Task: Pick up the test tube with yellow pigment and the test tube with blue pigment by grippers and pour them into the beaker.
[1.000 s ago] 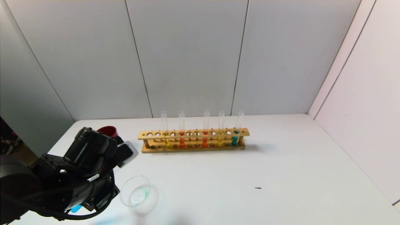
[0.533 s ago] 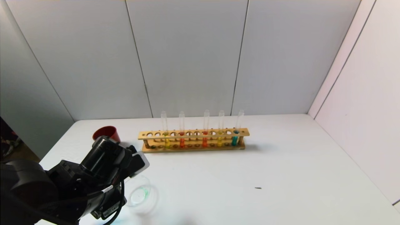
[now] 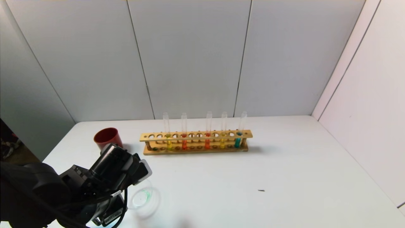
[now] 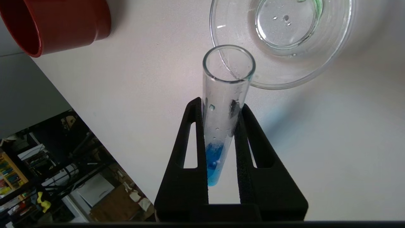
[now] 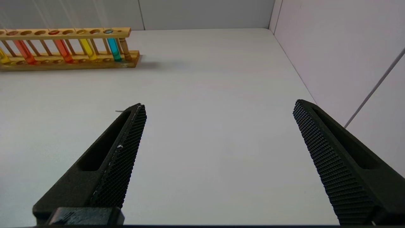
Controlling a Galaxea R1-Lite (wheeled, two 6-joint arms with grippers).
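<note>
My left gripper (image 4: 220, 105) is shut on the test tube with blue pigment (image 4: 223, 95). The blue liquid (image 4: 212, 164) sits at the tube's base between the fingers. The tube's open mouth lies over the near rim of the beaker (image 4: 332, 53). In the head view the left arm (image 3: 107, 177) hangs beside the beaker (image 3: 144, 199) and hides the tube. Two tubes with yellow pigment (image 3: 169, 144) (image 3: 222, 143) stand in the wooden rack (image 3: 196, 135). My right gripper (image 5: 218, 107) is open and empty, high over bare table.
A dark-red cup (image 3: 107, 136) stands left of the rack, behind my left arm. Two orange-red tubes (image 3: 184, 144) and a teal tube (image 3: 237, 142) also stand in the rack. A small dark speck (image 3: 261, 190) lies on the table. Walls close in behind and on the right.
My left arm has swung right and down toward the beaker with the blue tube, uncovering the red cup. The tube's blue tip no longer shows in the head view.
</note>
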